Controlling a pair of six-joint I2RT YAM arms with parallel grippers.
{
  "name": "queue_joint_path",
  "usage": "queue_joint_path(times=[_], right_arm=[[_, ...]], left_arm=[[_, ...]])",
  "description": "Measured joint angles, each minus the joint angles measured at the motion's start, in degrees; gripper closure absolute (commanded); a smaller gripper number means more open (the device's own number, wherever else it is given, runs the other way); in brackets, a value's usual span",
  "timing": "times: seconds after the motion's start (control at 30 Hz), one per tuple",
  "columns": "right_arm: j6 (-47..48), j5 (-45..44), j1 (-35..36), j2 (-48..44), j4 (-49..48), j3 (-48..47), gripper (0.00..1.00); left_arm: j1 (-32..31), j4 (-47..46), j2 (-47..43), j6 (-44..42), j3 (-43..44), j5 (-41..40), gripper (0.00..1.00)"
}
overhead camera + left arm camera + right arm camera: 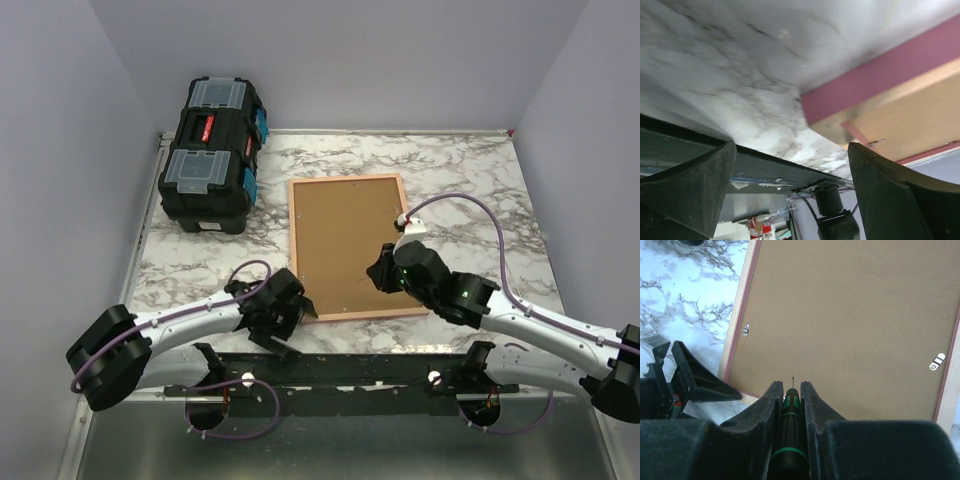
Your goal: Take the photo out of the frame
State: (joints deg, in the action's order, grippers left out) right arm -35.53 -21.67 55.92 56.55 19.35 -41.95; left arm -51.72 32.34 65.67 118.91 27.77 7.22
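Note:
The pink frame (349,245) lies back side up on the marble table, its cork-brown back showing. The photo is hidden. My right gripper (384,270) hovers over the frame's near right part and is shut on a small black-and-green screwdriver (791,405), whose tip points at the brown back (855,315). Small metal clips (746,330) (938,361) sit at the frame's side edges. My left gripper (303,305) is open and empty at the frame's near left corner (840,107); its fingers (890,195) stand wide apart beside that corner.
A black toolbox (212,152) with blue latches and clear lid compartments stands at the far left of the table. The black mounting rail (350,370) runs along the near edge. Purple walls close in the sides and back.

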Motion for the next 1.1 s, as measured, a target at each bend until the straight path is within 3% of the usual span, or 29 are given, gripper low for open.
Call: queue_joint_path(times=[0.2, 0.6, 0.8, 0.9, 1.1], right_arm=[[0.07, -0.42, 0.0, -2.93, 0.33, 1.07, 0.99], [0.44, -1.7, 0.0, -6.32, 1.25, 1.51, 0.99], [0.39, -1.7, 0.0, -6.6, 1.68, 2.38, 0.99], [0.39, -1.7, 0.0, -6.67, 1.81, 2.54, 0.99], [0.37, -1.68, 0.0, -6.38, 1.81, 2.71, 0.99]], left_arm=[[1.27, -0.61, 5.68, 0.13, 5.79, -0.96, 0.12], [2.23, -0.37, 14.27, 0.5, 9.94, 0.0, 0.61], [2.62, 4.74, 14.27, -3.89, 12.81, -5.68, 0.82], [4.46, 6.01, 14.08, -10.62, 13.66, -10.19, 1.0], [10.08, 5.77, 14.8, -27.69, 15.41, -14.03, 1.0]])
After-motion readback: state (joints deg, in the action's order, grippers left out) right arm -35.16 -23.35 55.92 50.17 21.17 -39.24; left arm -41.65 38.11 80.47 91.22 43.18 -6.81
